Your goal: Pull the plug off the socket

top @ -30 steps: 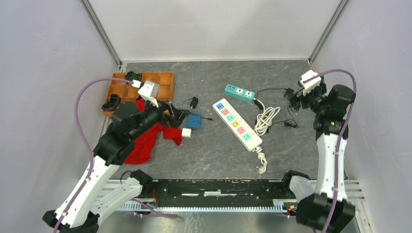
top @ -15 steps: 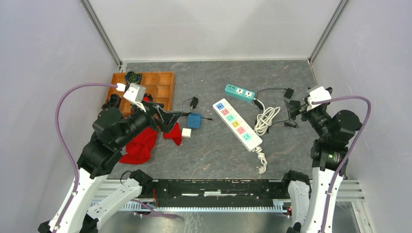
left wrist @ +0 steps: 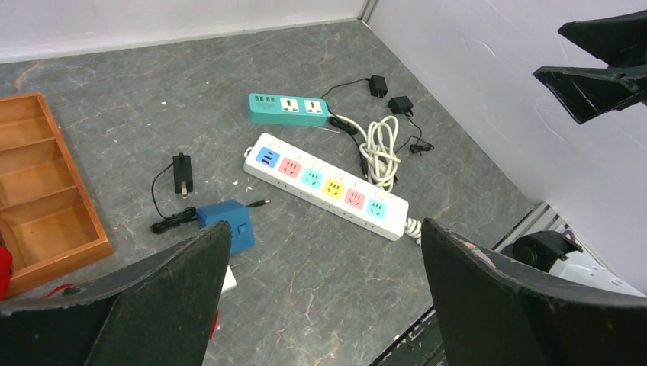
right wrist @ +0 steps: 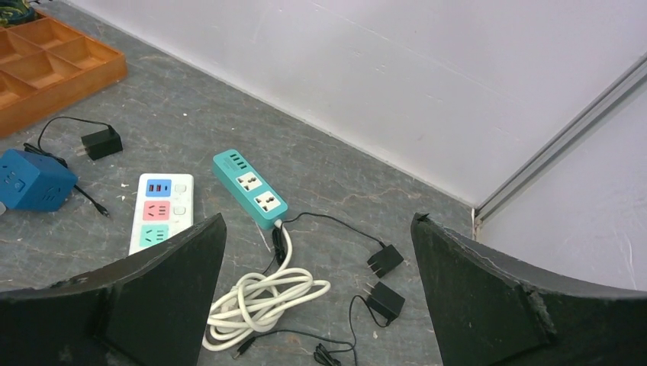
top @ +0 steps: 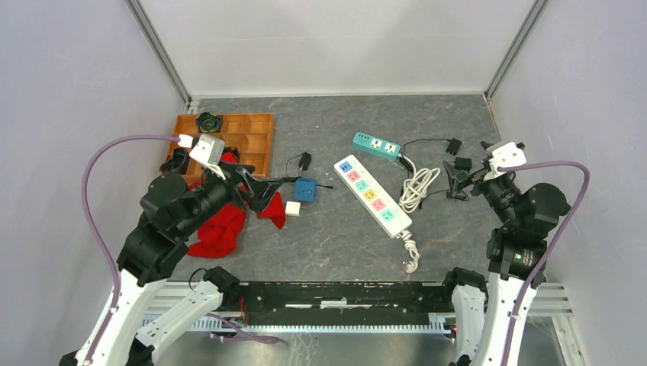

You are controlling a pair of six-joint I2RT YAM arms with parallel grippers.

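Note:
A white power strip point(top: 370, 197) with coloured sockets lies mid-table, a teal strip point(top: 376, 145) behind it and a blue cube socket point(top: 306, 189) to its left. No plug shows in any socket. Two black plugs point(top: 453, 145) point(top: 462, 163) lie loose at the right, another point(top: 304, 161) near the cube. My left gripper point(top: 262, 186) is open and empty, raised left of the cube point(left wrist: 225, 226). My right gripper point(top: 458, 180) is open and empty above the two loose plugs point(right wrist: 385, 261) point(right wrist: 384, 302). Both wrist views show the strips point(left wrist: 328, 185) point(right wrist: 250, 189).
A wooden compartment tray point(top: 255, 141) stands at the back left, a red cloth point(top: 221, 227) lies under the left arm. A small white adapter point(top: 293, 208) sits by the cube. A coiled white cable point(top: 416, 187) lies between the strips and the loose plugs.
The right arm has drawn back toward the near edge, its gripper moving nearer from beside the far plugs. The left arm has pulled back and left a little. Both stay open.

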